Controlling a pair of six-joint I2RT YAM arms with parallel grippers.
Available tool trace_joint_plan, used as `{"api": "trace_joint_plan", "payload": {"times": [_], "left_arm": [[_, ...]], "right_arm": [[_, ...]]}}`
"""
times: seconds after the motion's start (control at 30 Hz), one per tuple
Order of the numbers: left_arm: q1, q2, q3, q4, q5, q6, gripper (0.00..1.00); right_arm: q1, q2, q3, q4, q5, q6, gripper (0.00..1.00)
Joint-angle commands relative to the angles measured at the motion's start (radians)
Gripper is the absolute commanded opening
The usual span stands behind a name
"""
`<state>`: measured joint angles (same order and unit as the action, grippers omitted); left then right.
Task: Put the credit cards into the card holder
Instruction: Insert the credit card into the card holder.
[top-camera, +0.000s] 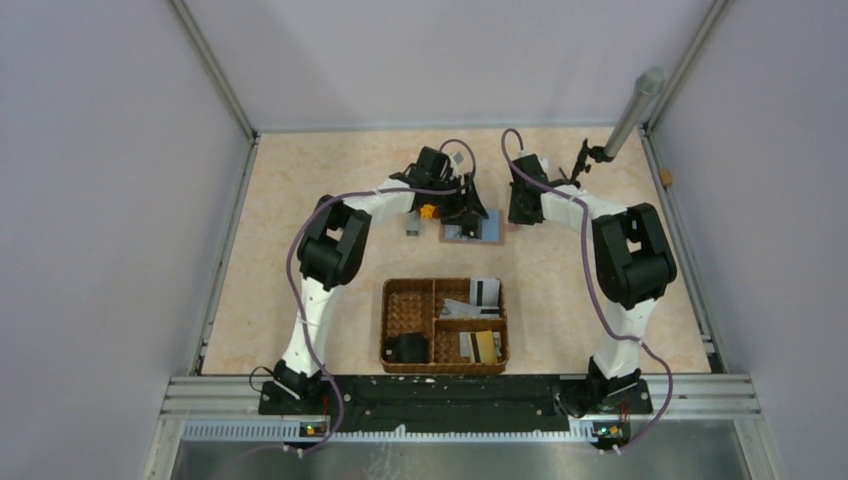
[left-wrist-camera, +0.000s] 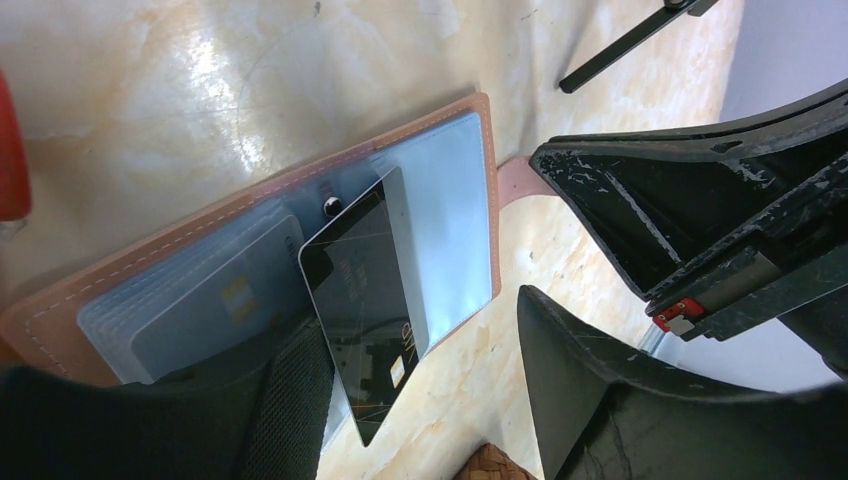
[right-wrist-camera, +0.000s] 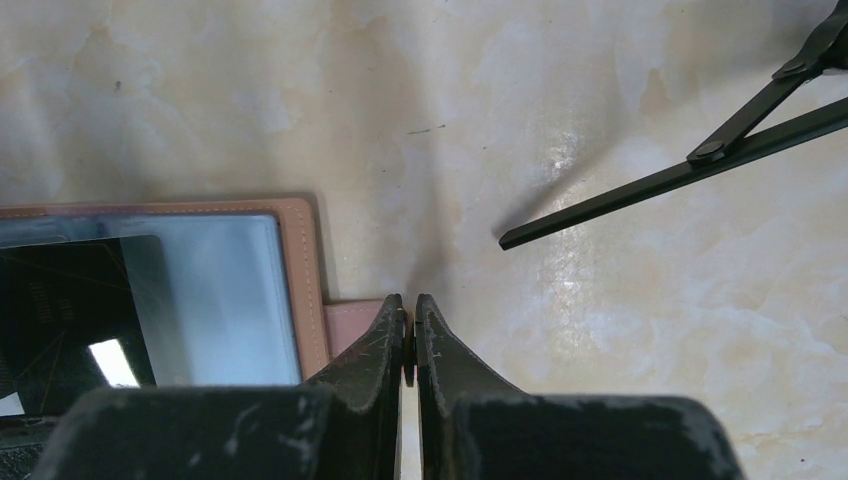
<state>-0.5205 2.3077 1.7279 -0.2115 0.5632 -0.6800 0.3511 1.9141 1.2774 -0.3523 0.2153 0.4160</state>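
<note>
Left gripper (left-wrist-camera: 420, 335) stands open over a dark glossy rectangular card (left-wrist-camera: 365, 300) on the unfolded brown leather-like card holder (left-wrist-camera: 455, 190). Right gripper (right-wrist-camera: 410, 322), closed, touches its 3 o'clock tab (right-wrist-camera: 350, 318).

Lab cell: grey walls (top-camera: 100, 200), aluminium-framed table (top-camera: 290, 170).

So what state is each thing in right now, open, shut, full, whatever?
Card holder: lying open, blue inside up.
Dark card: resting on the open holder.
Left jaws: open, one either side of that card.
Right jaws: shut, tips at the holder's strap.
Basket: holds more cards and a black block.
</note>
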Motion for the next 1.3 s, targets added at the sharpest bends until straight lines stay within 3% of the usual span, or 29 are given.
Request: {"api": "trace_joint_plan", "payload": {"times": [0.0,0.57,1.27], "left_arm": [[0.008,-0.039,0.009,-0.132,-0.119,0.072,0.69],[0.007,-0.09,0.034,-0.216,-0.197,0.141,0.79],[0.0,-0.151,0.002,-0.288,-0.25,0.165,0.77]], "right_arm": [[0.0,-0.027,0.006,0.005,-0.015,0.004,0.0],[0.0,-0.016,-0.007,0.011,-0.008,0.005,0.0],[0.001,-0.015,-0.004,0.01,-0.011,0.007,0.0]]}}
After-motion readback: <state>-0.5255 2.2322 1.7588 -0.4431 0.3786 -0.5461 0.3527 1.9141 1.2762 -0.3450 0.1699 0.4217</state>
